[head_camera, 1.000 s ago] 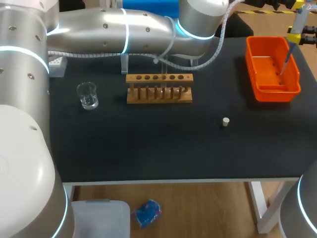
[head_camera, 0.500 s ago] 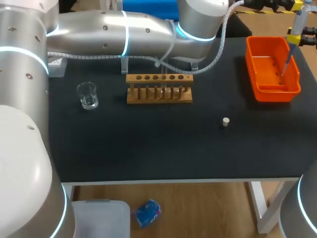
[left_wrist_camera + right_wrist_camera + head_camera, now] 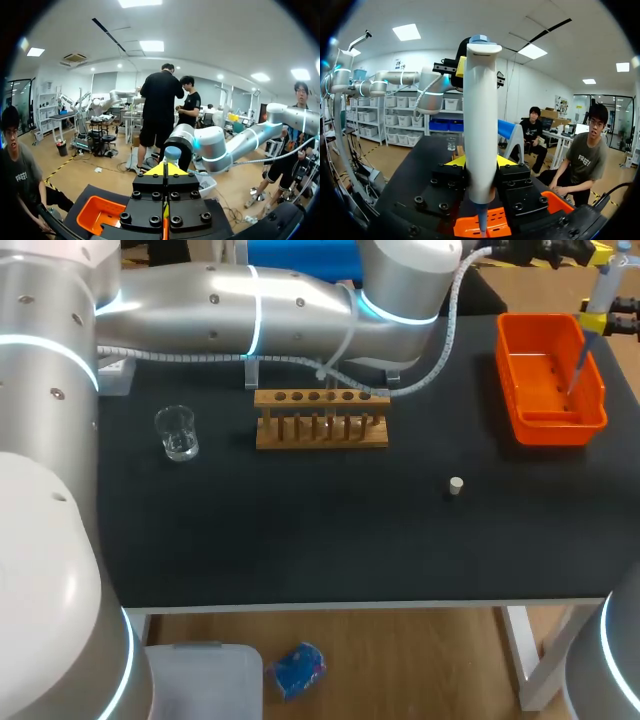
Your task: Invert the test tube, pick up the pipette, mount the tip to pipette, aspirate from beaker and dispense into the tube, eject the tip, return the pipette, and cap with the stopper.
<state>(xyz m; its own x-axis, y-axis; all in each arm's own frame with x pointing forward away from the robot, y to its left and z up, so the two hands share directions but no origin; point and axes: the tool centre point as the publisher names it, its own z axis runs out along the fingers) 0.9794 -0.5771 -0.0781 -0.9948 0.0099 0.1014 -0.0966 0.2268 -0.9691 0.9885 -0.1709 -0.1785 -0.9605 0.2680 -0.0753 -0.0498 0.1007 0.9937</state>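
Holding the pipette (image 3: 480,125) with our right gripper (image 3: 480,167), we are squeezing it from both sides with the two fingers, and it is standing straight up. Its thin lower end is hanging down inside the orange bin (image 3: 550,428), which is sitting at the far right corner of the black table (image 3: 300,540).

Our left arm (image 3: 250,305) is reaching all the way across the back of the table to the right side. Our left gripper (image 3: 165,168) is sitting right by the blue top of the pipette. Its fingers are pressing together with nothing between them. We cannot tell if it is touching that top.

The wooden rack (image 3: 320,418) is standing in the middle of the table, toward the back. The glass beaker (image 3: 177,432) is standing well off to the left of the rack. The small white stopper (image 3: 456,485) is lying alone on the table, in front of the rack and to its right, well apart from the bin.
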